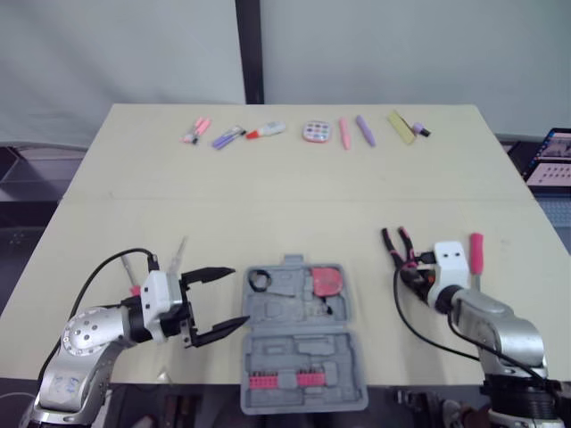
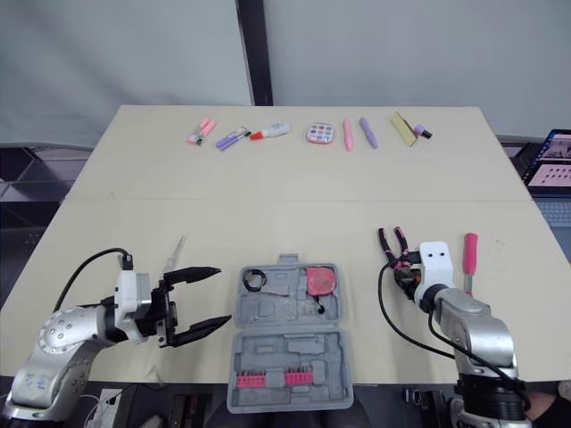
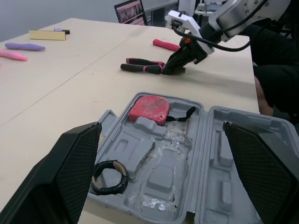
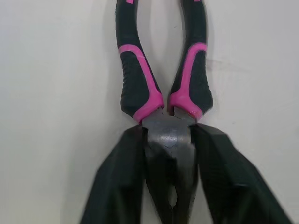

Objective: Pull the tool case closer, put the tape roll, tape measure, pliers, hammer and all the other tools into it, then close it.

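The jaw tips of the black-and-pink-handled pliers (image 4: 166,133) are lost between the right end effector's (image 1: 410,267) two black fingers, which are closed against the steel head from both sides. Just to its right, a pink-handled tool (image 1: 476,252) shows its grip, while its lower part runs behind the wrist housing, so I can't tell what it is. A row of small pink, purple and yellow items (image 1: 343,134) along the top of the bench (image 1: 294,187) is too small to name.

The pliers lie at right of centre, long axis nearly up-and-down the frame, handles splayed toward the top.

The grey plastic tool case (image 1: 299,348) lies open at bottom centre, with a black tape roll (image 1: 260,280) and a pink tape measure (image 1: 326,279) in its upper half. The left end effector (image 1: 241,295) is spread wide and empty, just left of the case.
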`<act>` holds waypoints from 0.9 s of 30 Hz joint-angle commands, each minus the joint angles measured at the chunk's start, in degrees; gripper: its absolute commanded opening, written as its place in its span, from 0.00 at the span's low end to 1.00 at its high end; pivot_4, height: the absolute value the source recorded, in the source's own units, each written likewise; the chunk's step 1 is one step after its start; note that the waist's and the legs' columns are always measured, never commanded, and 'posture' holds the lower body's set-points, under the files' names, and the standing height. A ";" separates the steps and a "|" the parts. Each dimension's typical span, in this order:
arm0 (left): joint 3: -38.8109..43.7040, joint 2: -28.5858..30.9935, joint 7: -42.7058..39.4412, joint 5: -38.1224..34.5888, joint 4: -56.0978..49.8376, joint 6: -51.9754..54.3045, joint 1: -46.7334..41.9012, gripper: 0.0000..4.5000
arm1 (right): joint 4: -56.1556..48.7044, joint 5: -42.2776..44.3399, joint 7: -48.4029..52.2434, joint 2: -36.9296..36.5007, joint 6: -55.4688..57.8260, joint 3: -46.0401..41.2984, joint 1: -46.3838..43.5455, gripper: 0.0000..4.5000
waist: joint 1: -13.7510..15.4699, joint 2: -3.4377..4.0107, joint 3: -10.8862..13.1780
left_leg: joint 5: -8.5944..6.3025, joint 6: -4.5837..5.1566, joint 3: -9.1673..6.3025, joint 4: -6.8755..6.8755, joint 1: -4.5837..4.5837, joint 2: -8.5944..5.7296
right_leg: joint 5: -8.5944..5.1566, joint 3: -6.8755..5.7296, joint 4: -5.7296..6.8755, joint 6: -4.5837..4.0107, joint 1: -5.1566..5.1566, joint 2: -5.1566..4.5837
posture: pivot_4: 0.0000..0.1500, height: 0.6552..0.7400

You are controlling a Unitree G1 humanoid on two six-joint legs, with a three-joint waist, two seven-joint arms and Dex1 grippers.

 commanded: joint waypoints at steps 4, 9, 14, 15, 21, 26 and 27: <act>0.12 0.18 0.22 -0.01 -1.73 -0.28 0.09 1.00 | -0.08 0.17 -0.40 0.26 0.41 -0.89 -0.23 0.21 | -0.01 0.00 0.00 | 0.00 0.00 0.00 0.00 0.00 0.00 | 0.00 0.00 0.00 0.00 0.00 0.00 | 1.00 0.92; -0.15 0.08 0.21 -0.10 -1.76 -0.10 0.06 1.00 | -0.37 0.20 -0.81 0.35 0.73 -1.40 -0.16 0.21 | 0.00 0.00 0.00 | 0.00 0.00 0.00 0.00 0.00 0.00 | 0.00 0.00 -0.04 0.00 0.01 0.00 | 1.00 0.92; -0.65 -0.22 0.31 -0.97 -1.45 0.90 -0.82 1.00 | -3.40 1.30 0.31 -1.05 2.77 -2.08 -0.70 0.21 | 0.03 0.01 0.01 | 0.00 0.00 0.00 0.00 0.00 0.00 | 0.00 0.01 -0.04 0.00 0.01 0.00 | 1.00 0.92; -0.57 -0.19 0.34 -1.25 -1.11 1.37 -1.35 1.00 | -4.63 1.80 0.54 -1.35 3.48 -2.34 -1.02 0.21 | 0.04 0.02 0.02 | 0.00 0.00 0.00 0.00 -0.01 0.00 | 0.00 0.01 -0.05 0.00 0.01 0.00 | 1.00 0.92; 0.52 0.37 -0.29 -2.41 0.40 3.61 -2.83 1.00 | -13.10 6.25 5.13 -5.80 8.79 -2.01 -2.63 0.21 | 0.08 0.36 0.22 | 0.00 0.00 0.01 0.01 -0.09 -0.01 | 0.00 0.02 -0.10 0.00 0.00 -0.01 | 1.00 0.92; 3.30 1.84 -2.07 -4.19 1.53 4.63 -2.25 1.00 | -19.10 10.20 10.27 -11.96 12.69 0.59 -5.48 0.21 | -0.08 0.55 0.38 | 0.00 0.00 0.05 0.01 -0.10 0.07 | 0.00 0.00 -0.16 0.00 -0.01 0.06 | 1.00 0.92; 4.32 2.29 -2.65 -4.71 1.93 4.71 -1.87 1.00 | -21.15 11.68 12.33 -14.12 14.03 2.08 -6.65 0.21 | -0.06 0.55 0.40 | 0.00 0.00 0.05 0.00 -0.11 0.07 | 0.00 0.00 -0.17 0.00 -0.01 0.05 | 1.00 0.92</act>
